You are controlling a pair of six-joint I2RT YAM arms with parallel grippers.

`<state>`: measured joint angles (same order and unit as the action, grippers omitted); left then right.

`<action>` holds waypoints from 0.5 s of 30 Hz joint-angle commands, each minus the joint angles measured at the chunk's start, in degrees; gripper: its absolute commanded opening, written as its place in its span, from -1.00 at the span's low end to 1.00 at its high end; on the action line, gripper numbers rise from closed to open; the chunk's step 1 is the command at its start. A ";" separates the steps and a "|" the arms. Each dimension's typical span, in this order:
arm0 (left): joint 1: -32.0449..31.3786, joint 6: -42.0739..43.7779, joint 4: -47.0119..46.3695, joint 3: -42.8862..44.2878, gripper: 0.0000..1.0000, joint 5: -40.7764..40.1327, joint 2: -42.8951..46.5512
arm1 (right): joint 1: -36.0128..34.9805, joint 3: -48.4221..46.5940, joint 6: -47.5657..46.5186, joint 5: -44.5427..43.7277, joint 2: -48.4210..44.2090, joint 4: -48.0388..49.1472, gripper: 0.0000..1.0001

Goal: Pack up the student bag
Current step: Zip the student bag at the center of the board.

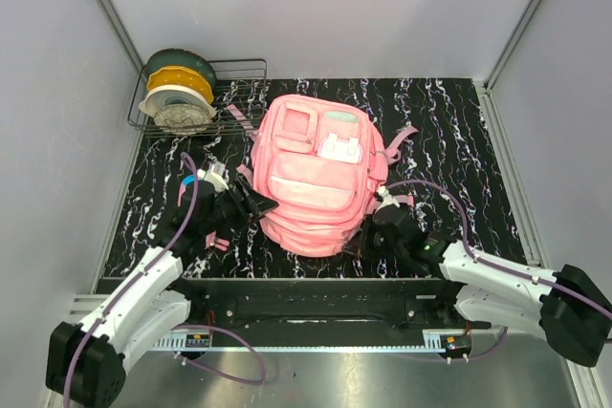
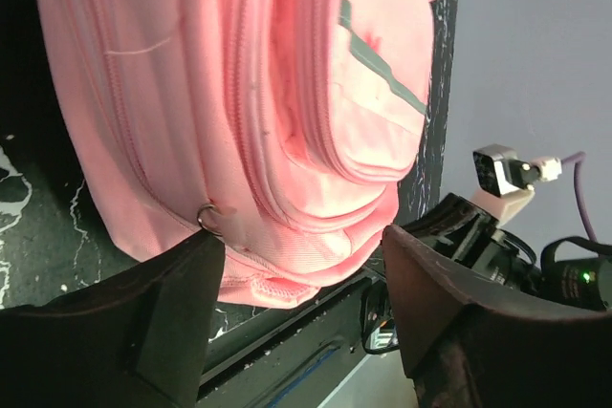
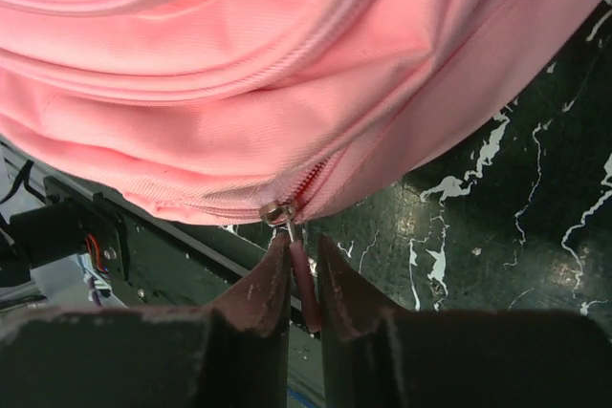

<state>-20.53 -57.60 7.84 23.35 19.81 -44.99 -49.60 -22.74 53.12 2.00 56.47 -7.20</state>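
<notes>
Pink student bag (image 1: 316, 179); right gripper (image 3: 304, 257) nipped on zipper pull (image 3: 299, 272), left gripper (image 2: 301, 241) gaping, empty. Tug straight along teeth.

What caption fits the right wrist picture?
Right gripper pinches the zipper pull of the pink student bag.

- Top external: high above and behind arm bases, looks down and forward. Whole student bag (image 1: 316, 179) mid-frame, wire rack (image 1: 206, 93) beyond bag's far-left corner.
- Left wrist: low, very close at bag's left side. Looks past left gripper (image 2: 301, 236) along bag's near edge to right arm (image 2: 478, 236).
- Right wrist: close under bag's near-right edge. Looks past right gripper (image 3: 303, 244) at zipper pull (image 3: 299, 279).
- Shared: bag's near edge in all three views.
</notes>
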 commanded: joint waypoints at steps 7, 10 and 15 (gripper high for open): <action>-5.74 7.42 5.87 10.13 0.43 -5.83 3.33 | 0.39 -5.81 2.51 -12.09 -14.06 -19.23 0.36; -5.83 8.73 8.16 10.48 0.43 -7.51 4.65 | 0.82 -9.07 5.39 -17.89 -19.37 -26.00 0.65; -5.92 9.18 9.83 9.70 0.46 -8.30 5.70 | 11.85 -12.59 4.10 -14.78 -13.26 -26.92 0.68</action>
<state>-26.24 -49.93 18.37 30.63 13.65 -40.64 -46.41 -33.04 57.04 -12.12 36.82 -30.72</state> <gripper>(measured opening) 0.723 0.839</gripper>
